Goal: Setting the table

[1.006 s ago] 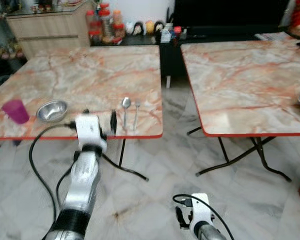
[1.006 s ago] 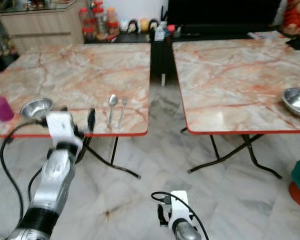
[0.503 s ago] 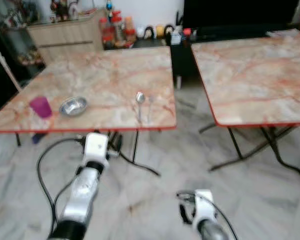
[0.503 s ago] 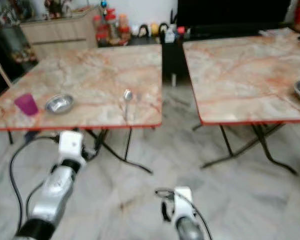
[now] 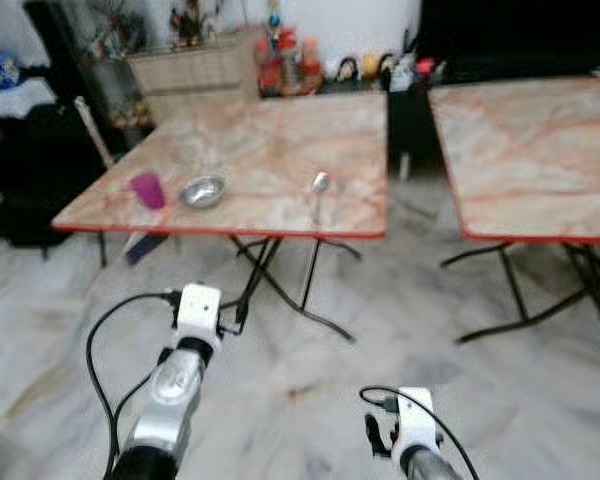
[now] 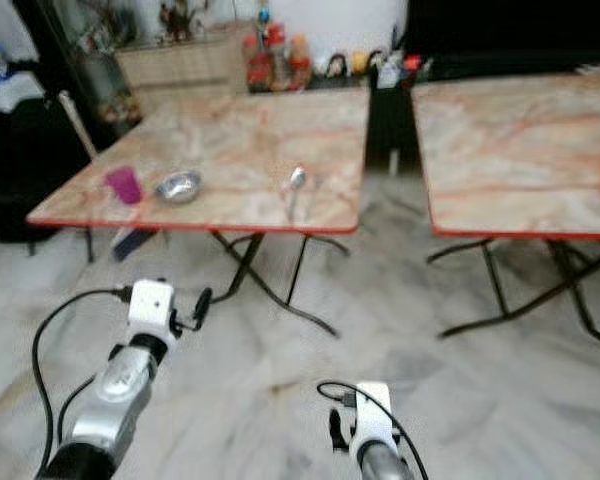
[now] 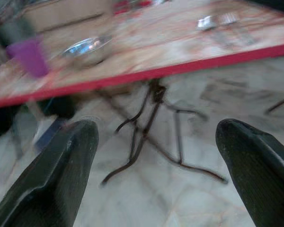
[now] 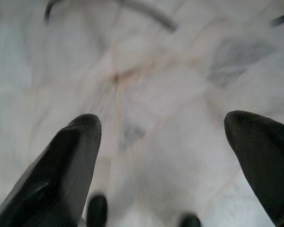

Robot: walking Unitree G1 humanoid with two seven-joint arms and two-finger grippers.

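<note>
The left gripper (image 7: 154, 156) reaches forward in front of the left table (image 5: 280, 140), jaws spread, empty. The right gripper (image 8: 173, 156) hangs floorward, jaws apart. On that table: one purple cup (image 5: 146, 189), one steel bowl (image 5: 203, 191), one spoon (image 5: 320, 183).

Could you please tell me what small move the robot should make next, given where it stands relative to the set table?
Probably a short step forward toward the marble-patterned folding table with the red edge. The purple plastic cup, small round steel bowl and steel spoon lie beyond the open, empty left end effector, which is held in front of the table edge. The right end effector hangs open over the floor.
</note>
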